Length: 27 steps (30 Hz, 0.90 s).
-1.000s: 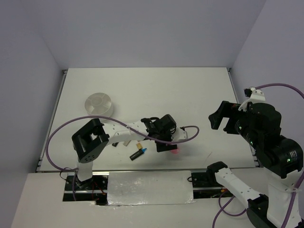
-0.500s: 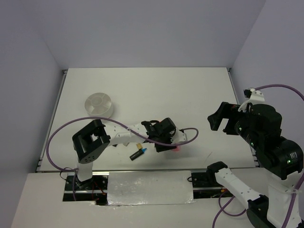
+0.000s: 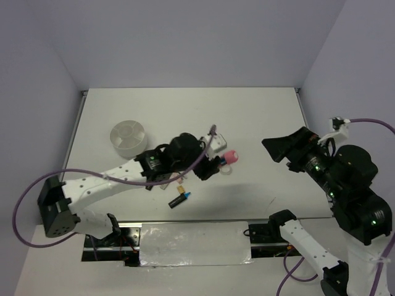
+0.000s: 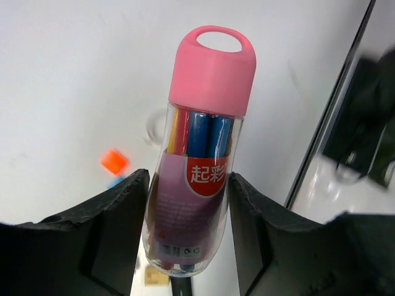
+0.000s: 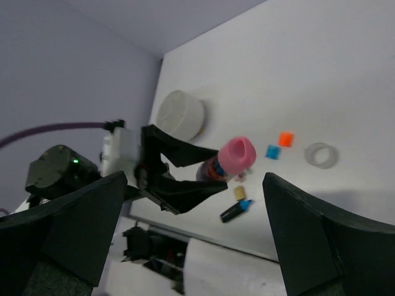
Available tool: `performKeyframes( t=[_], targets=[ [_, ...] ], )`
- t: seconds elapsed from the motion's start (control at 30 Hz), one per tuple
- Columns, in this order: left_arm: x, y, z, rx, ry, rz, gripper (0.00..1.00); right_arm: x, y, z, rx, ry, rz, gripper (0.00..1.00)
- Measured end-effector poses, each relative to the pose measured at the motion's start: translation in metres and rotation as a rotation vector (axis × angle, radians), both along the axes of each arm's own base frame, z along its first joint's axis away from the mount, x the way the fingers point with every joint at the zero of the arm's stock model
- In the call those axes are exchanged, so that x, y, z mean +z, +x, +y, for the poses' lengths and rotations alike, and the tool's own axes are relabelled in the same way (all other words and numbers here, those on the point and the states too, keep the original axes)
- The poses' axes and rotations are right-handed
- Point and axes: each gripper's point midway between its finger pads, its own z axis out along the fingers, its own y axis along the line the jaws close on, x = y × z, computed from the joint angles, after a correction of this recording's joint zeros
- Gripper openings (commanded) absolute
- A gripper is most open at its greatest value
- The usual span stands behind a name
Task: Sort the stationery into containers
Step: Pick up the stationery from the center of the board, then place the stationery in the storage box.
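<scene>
Gripping the tube [image 4: 208,74] low on its clear body with the left gripper [image 4: 188,185], jaws clenched on both sides, pink cap jutting well beyond them; raised above the tabletop [image 3: 259,111] roughly midway between left and right edges, nearer the near edge. Next, judging by the task, hand over to the right gripper. Swing slowly to avoid pivoting or slipping under so low a grip. Travel high enough to pass above the marker [image 3: 179,199], the ring [image 5: 321,155] and the orange cube [image 5: 284,139] lying below. Hold the tube up steady until the right gripper has hold of the cap end, and only then loosen. Bring the right gripper [image 3: 274,149], jaws spread wide and holding nothing, in to grip the pink cap
</scene>
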Motion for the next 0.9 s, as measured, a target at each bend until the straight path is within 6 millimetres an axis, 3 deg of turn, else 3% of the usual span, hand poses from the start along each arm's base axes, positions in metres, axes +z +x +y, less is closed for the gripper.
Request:
performKeyframes(
  t=[0.07,0.13,0.23,0.43,0.7,0.8,0.9],
  targets=[
    [0.049,0.007,0.007,0.056,-0.163,-0.039,0.00,-0.004,0.010,0.021,0.067,0.090,0.011,0.95],
    [0.078,0.010,0.016,0.092,-0.264,-0.064,0.00,-0.020,0.024,0.045,0.140,0.167,0.067,0.93],
    [0.100,0.009,0.019,0.103,-0.338,-0.075,0.00,-0.049,0.045,0.069,0.204,0.224,0.169,0.93],
    [0.094,0.006,0.016,0.085,-0.335,-0.050,0.00,-0.067,0.068,0.095,0.268,0.266,0.246,0.92],
    [0.092,0.007,0.017,0.102,-0.333,-0.041,0.00,-0.077,0.057,0.130,0.412,0.278,0.302,0.80],
    [0.090,0.008,0.019,0.107,-0.320,-0.043,0.00,-0.084,0.053,0.133,0.432,0.274,0.321,0.64],
    [0.089,0.008,0.021,0.102,-0.307,-0.052,0.00,-0.092,0.054,0.132,0.428,0.255,0.327,0.32]
  ],
)
